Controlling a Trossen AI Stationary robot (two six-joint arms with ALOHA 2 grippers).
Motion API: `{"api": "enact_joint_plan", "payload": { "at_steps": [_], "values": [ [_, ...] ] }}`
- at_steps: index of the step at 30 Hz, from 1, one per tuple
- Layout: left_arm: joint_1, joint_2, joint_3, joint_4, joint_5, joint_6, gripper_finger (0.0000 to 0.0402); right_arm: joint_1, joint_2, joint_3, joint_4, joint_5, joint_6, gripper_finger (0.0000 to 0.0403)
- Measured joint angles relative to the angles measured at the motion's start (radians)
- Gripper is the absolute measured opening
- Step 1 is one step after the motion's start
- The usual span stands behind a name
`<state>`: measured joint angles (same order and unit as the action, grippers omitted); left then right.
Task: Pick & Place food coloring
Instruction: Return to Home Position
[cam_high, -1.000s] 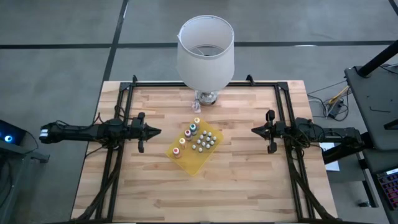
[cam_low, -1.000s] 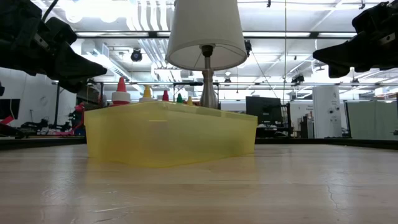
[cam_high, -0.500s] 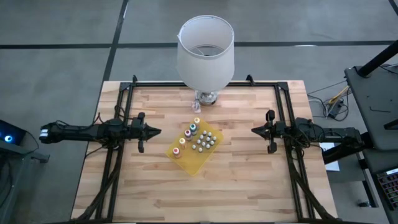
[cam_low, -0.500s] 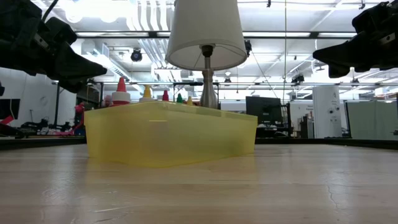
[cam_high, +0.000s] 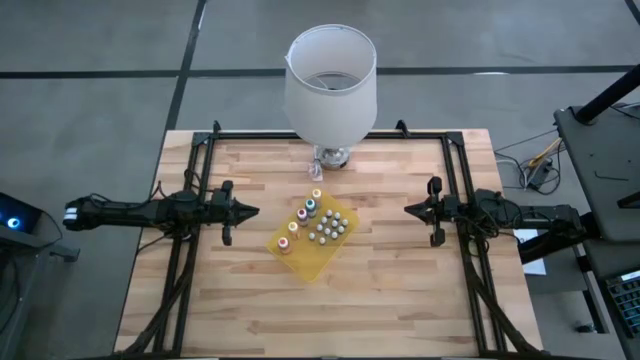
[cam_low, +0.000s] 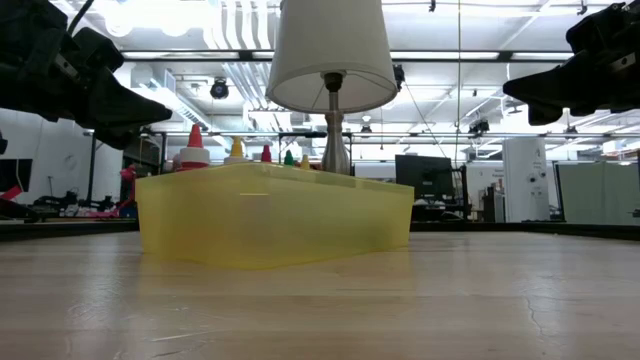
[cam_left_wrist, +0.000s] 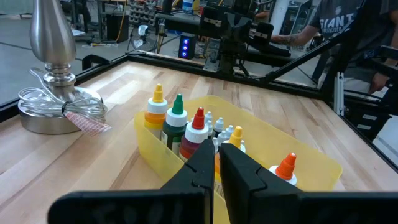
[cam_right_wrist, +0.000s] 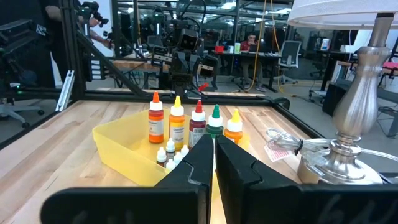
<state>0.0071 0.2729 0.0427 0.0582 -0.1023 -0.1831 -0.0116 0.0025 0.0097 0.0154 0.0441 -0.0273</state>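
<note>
Inside the translucent yellow plastic bin (cam_high: 305, 262), at the middle of the pale wooden table (cam_high: 390, 290), the larger, colourful food coloring bottles with coloured caps (cam_high: 303, 214) are standing upright in a row along one wall. A cluster of tiny grey-white droppers (cam_high: 328, 229) is sitting just beside them in the same bin. I am holding my left claw (cam_high: 250, 211) well off to one side of the bin, fingers pressed together on nothing. My right claw (cam_high: 409, 209) is hovering well off the bin's opposite side, fingers likewise together and empty. A white-shaded metal lamp (cam_high: 331, 85) is standing just beyond the bin.
</note>
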Motion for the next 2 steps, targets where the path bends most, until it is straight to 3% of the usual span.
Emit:
{"api": "enact_joint_plan", "payload": {
  "at_steps": [2],
  "values": [
    [0.000, 0.000, 0.000, 0.000, 0.000, 0.000, 0.0000, 0.000, 0.000, 0.000, 0.000, 0.000, -0.002, 0.0009]
  ]
}}
